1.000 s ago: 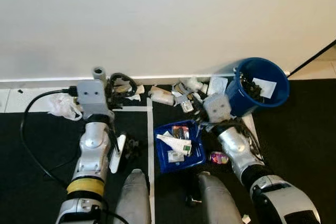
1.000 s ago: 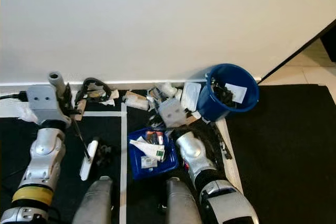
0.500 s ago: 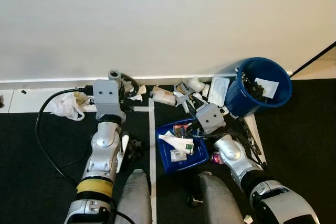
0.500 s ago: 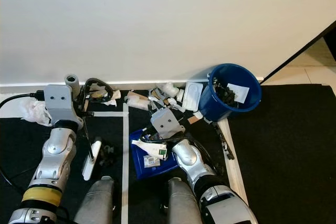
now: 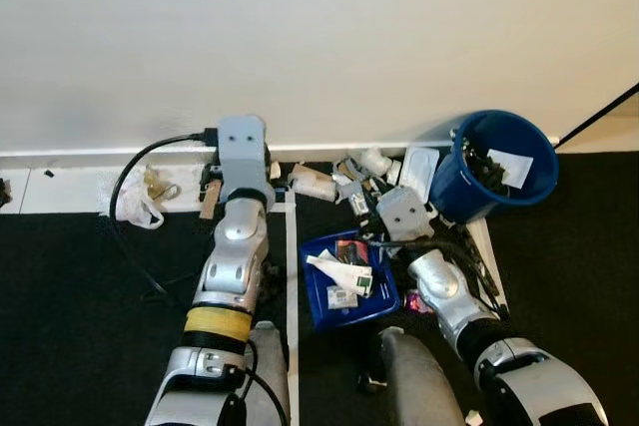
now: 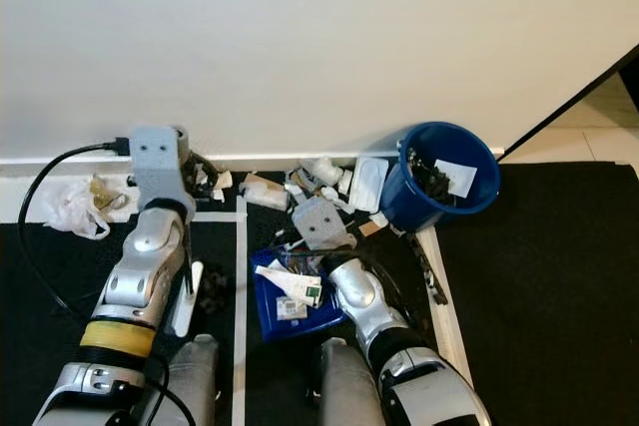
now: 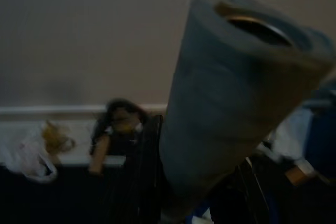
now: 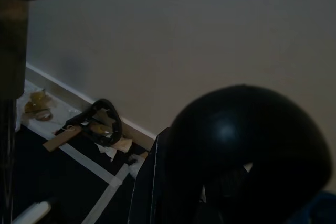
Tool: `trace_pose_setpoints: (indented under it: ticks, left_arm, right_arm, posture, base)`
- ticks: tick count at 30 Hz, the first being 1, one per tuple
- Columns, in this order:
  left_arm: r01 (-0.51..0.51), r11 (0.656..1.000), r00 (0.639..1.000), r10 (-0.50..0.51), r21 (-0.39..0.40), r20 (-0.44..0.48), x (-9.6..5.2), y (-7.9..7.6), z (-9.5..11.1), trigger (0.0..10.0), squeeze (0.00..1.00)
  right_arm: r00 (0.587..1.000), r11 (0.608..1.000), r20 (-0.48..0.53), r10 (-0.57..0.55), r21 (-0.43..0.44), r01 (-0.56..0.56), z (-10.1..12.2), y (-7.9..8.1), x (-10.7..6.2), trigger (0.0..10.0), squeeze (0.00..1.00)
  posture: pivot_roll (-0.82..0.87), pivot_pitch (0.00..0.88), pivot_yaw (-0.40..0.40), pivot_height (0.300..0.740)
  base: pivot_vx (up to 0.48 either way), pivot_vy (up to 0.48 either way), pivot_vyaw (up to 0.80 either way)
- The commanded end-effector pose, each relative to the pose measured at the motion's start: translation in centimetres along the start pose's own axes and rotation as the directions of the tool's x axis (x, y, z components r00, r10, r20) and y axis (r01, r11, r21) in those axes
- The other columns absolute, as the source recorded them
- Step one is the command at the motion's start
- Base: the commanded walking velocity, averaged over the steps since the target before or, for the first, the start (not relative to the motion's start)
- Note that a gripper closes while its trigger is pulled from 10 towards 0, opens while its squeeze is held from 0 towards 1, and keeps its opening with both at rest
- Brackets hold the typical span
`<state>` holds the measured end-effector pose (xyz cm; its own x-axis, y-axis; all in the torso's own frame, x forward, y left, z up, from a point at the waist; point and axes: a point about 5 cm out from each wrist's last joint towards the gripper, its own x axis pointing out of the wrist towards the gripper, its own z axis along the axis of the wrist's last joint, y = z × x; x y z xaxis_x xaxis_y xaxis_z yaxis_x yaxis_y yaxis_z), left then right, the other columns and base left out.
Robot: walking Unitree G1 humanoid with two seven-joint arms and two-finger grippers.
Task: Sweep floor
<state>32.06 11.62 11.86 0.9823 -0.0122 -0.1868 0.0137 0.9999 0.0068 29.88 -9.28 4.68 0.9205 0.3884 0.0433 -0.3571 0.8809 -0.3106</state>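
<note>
My left gripper (image 6: 182,162) is shut on the grey handle (image 7: 231,103) of a brush, close to the wall by the white tape line (image 5: 292,256). The brush's white head (image 6: 185,296) rests on the black mat beside my left forearm. Over to the right, my right gripper (image 5: 374,231) is shut on the black handle knob (image 8: 247,150) of a blue dustpan (image 5: 321,314). The dustpan lies on the mat and holds paper scraps and wrappers. Loose litter (image 5: 339,182) lies along the skirting between both grippers.
A blue bucket (image 5: 454,197) with rubbish inside stands at the right, against the wall. A white plastic bag (image 5: 135,209) and a looping black cable (image 5: 125,182) lie at the left. A small pink wrapper (image 5: 414,301) sits by the dustpan. My legs show at the bottom.
My left arm has swung right along the wall with the brush, from the plastic bag to the tape line. My right gripper is about where it was, between the bucket and the dustpan.
</note>
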Motion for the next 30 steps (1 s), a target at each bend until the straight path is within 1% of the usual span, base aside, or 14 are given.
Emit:
trace_pose_setpoints:
  ticks: [1, 2, 4, 6, 8, 10, 12, 17, 24, 26, 27, 28, 29, 30]
  left_arm:
    - [0.143, 0.975, 0.984, -0.158, -0.169, -0.083, -0.7, -3.6, -0.4, 10.0, 0.00]
    - [0.143, 0.975, 0.984, -0.158, -0.169, -0.083, -0.7, -3.6, -0.4, 10.0, 0.00]
    - [0.185, 0.956, 0.973, -0.211, -0.226, -0.095, -0.9, -4.6, 0.7, 10.0, 0.00]
    - [0.198, 0.950, 0.970, -0.226, -0.243, -0.094, -1.0, -4.9, 1.2, 10.0, 0.00]
    - [0.215, 0.931, 0.965, -0.249, -0.295, -0.082, -1.1, -5.3, 2.2, 10.0, 0.00]
    - [0.219, 0.920, 0.965, -0.253, -0.326, -0.066, -1.0, -5.4, 3.0, 10.0, 0.00]
    - [0.229, 0.894, 0.968, -0.251, -0.386, -0.007, -0.9, -5.3, 5.0, 10.0, 0.00]
    - [0.230, 0.876, 0.971, -0.238, -0.425, 0.035, -0.7, -4.9, 6.5, 10.0, 0.00]
    - [0.224, 0.886, 0.972, -0.233, -0.405, 0.027, -0.6, -4.3, 6.8, 10.0, 0.00]
    - [0.235, 0.904, 0.969, -0.246, -0.358, 0.015, -0.6, -4.1, 6.6, 10.0, 0.00]
    - [0.235, 0.904, 0.969, -0.246, -0.358, 0.015, -0.6, -4.1, 6.6, 10.0, 0.00]
    - [0.256, 0.917, 0.963, -0.270, -0.305, -0.004, -0.7, -3.9, 6.3, 10.0, 0.00]
    - [0.256, 0.917, 0.963, -0.270, -0.305, -0.004, -0.7, -3.9, 6.3, 10.0, 0.00]
    - [0.277, 0.927, 0.956, -0.293, -0.252, -0.027, -0.9, -3.6, 6.1, 10.0, 0.00]
  right_arm:
    - [0.981, 0.999, -0.194, -0.025, -0.049, 0.016, -3.3, -1.3, -2.3, 10.0, 0.00]
    - [0.981, 0.999, -0.194, -0.025, -0.049, 0.016, -3.3, -1.3, -2.3, 10.0, 0.00]
    - [0.980, 0.999, -0.199, -0.030, -0.048, 0.021, -3.3, -1.4, -2.3, 10.0, 0.00]
    - [0.979, 0.999, -0.200, -0.032, -0.047, 0.023, -3.4, -1.4, -2.3, 10.0, 0.00]
    - [0.978, 0.999, -0.205, -0.034, -0.046, 0.025, -3.4, -1.5, -2.3, 10.0, 0.00]
    - [0.978, 0.999, -0.207, -0.036, -0.045, 0.027, -3.4, -1.5, -2.3, 10.0, 0.00]
    - [0.977, 0.998, -0.210, -0.043, -0.043, 0.034, -3.4, -1.7, -2.2, 10.0, 0.00]
    - [0.976, 0.998, -0.212, -0.048, -0.041, 0.040, -3.3, -1.8, -2.0, 10.0, 0.00]
    - [0.974, 0.998, -0.222, -0.052, -0.029, 0.047, -3.4, -1.8, -2.0, 10.0, 0.00]
    - [0.972, 0.999, -0.231, -0.051, -0.017, 0.048, -3.5, -1.8, -2.0, 10.0, 0.00]
    - [0.972, 0.999, -0.231, -0.051, -0.017, 0.048, -3.5, -1.8, -2.0, 10.0, 0.00]
    - [0.969, 0.999, -0.242, -0.049, -0.007, 0.049, -3.6, -1.8, -2.1, 10.0, 0.00]
    - [0.969, 0.999, -0.242, -0.049, -0.007, 0.049, -3.6, -1.8, -2.1, 10.0, 0.00]
    - [0.967, 0.999, -0.252, -0.049, 0.000, 0.050, -3.7, -1.8, -2.2, 10.0, 0.00]
  posture:
    - [0.14, 0.218, -0.107, 0.740]
    - [0.14, 0.218, -0.107, 0.740]
    - [0.14, 0.217, -0.107, 0.740]
    - [0.14, 0.217, -0.107, 0.740]
    - [0.14, 0.209, -0.108, 0.740]
    - [0.14, 0.209, -0.108, 0.740]
    - [0.14, 0.205, -0.109, 0.740]
    - [0.15, 0.200, -0.107, 0.740]
    - [0.14, 0.192, -0.108, 0.740]
    - [0.14, 0.191, -0.107, 0.740]
    - [0.14, 0.191, -0.107, 0.740]
    - [0.14, 0.186, -0.106, 0.740]
    - [0.14, 0.186, -0.106, 0.740]
    - [0.14, 0.183, -0.104, 0.740]
  base:
    - [0.000, 0.000, 0.00]
    - [0.000, 0.000, 0.00]
    - [0.000, 0.000, 0.00]
    - [0.000, 0.000, 0.00]
    - [0.000, 0.000, 0.00]
    - [0.000, 0.000, 0.00]
    - [0.000, 0.000, 0.00]
    - [0.000, 0.000, 0.00]
    - [0.000, 0.000, 0.00]
    - [0.000, 0.000, 0.00]
    - [0.000, 0.000, 0.00]
    - [0.000, 0.000, 0.00]
    - [0.000, 0.000, 0.00]
    - [0.000, 0.000, 0.00]
